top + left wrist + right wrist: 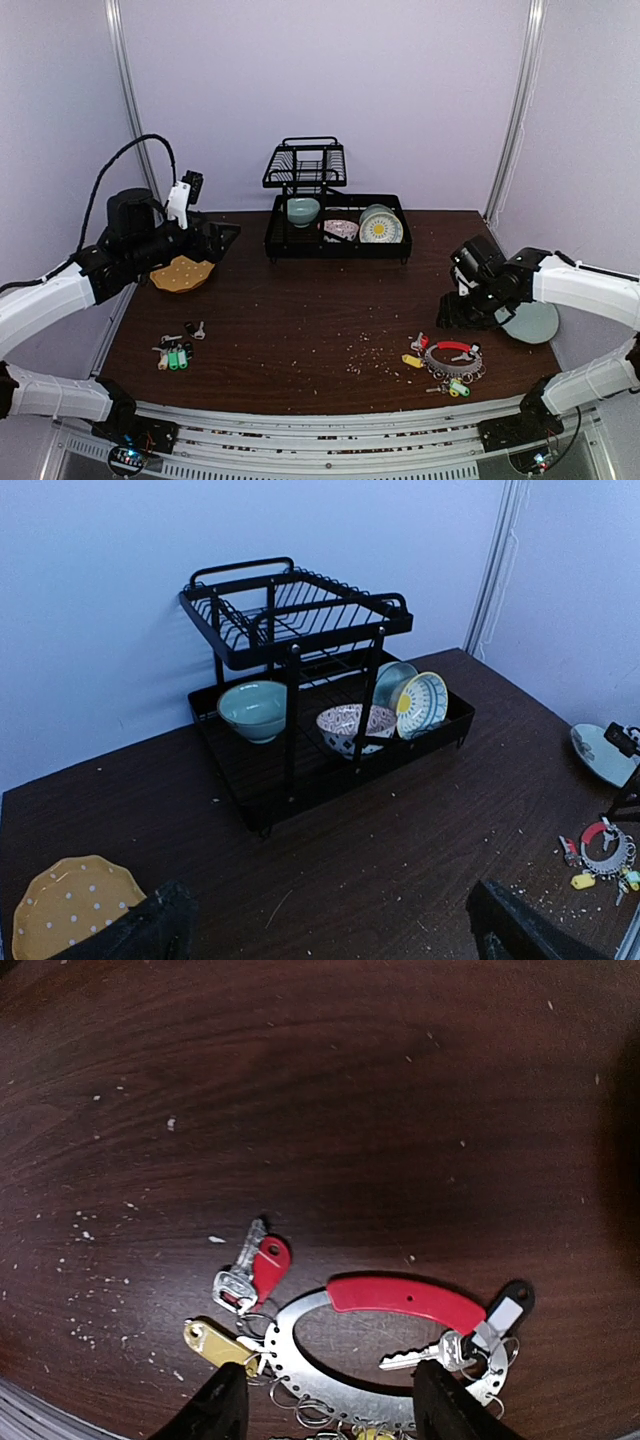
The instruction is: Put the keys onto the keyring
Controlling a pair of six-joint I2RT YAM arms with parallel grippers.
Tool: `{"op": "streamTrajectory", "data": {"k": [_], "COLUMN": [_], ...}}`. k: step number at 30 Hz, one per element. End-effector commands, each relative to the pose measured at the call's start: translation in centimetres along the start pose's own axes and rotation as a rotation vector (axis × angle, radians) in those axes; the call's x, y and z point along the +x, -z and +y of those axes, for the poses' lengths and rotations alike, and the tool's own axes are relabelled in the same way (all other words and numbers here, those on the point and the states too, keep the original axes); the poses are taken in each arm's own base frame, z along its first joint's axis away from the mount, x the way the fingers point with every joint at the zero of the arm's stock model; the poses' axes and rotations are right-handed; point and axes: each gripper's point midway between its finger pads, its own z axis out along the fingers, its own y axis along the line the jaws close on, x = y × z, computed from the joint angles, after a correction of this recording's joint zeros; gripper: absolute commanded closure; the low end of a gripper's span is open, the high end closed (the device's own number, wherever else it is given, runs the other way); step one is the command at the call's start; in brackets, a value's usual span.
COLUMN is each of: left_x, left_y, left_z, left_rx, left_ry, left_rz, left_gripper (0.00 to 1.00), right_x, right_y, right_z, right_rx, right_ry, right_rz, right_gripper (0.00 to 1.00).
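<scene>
1 keyring [452,347] lies right, 2 green-tagged keys [178,358] left.

A large metal keyring [452,346] with a red-sheathed arc lies flat at the bench's [320,310] near right, carrying silver keys with red, yellow and dark tags. Loose keys [177,352] with green tags lie clustered near left.

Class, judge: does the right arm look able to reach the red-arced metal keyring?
Probably yes: the right gripper hangs close over the red-arced metal keyring, jaws apart, with nothing standing between them.
</scene>
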Motion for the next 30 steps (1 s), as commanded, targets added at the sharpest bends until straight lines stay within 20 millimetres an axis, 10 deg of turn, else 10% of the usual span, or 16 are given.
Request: {"op": "streamTrajectory", "data": {"k": [1, 9, 21, 25, 30], "left_x": [-0.1, 0.6, 0.1, 0.3, 0.6], "left_y": [-0.6, -1.0, 0.3, 0.2, 0.0], "left_z": [-1.9, -2.3, -1.7, -1.2, -1.0], "left_rx": [0.087, 0.118, 0.076, 0.047, 0.038], "left_ry": [-0.026, -0.076, -0.107, -0.112, -0.116], "left_rz": [0.036, 0.025, -0.006, 0.003, 0.014], "left_gripper": [0.02, 0.02, 0.02, 0.02, 0.02], "right_x": [3.3, 4.3, 3.4, 2.9, 3.3], "right_y": [-0.9, -3.5, -8.2, -10.6, -11.6], "right_z": [-3.0, -1.4, 1.1, 6.1, 19.2], "right_rx": [0.144, 0.035, 0.044, -0.028, -0.174], "right_ry": [-0.234, -0.525, -0.443, -0.303, 0.114], "right_rz": [0.096, 0.051, 0.114, 0.181, 0.256], "right_gripper": [0.41, 0.42, 0.49, 0.5, 0.5]}}
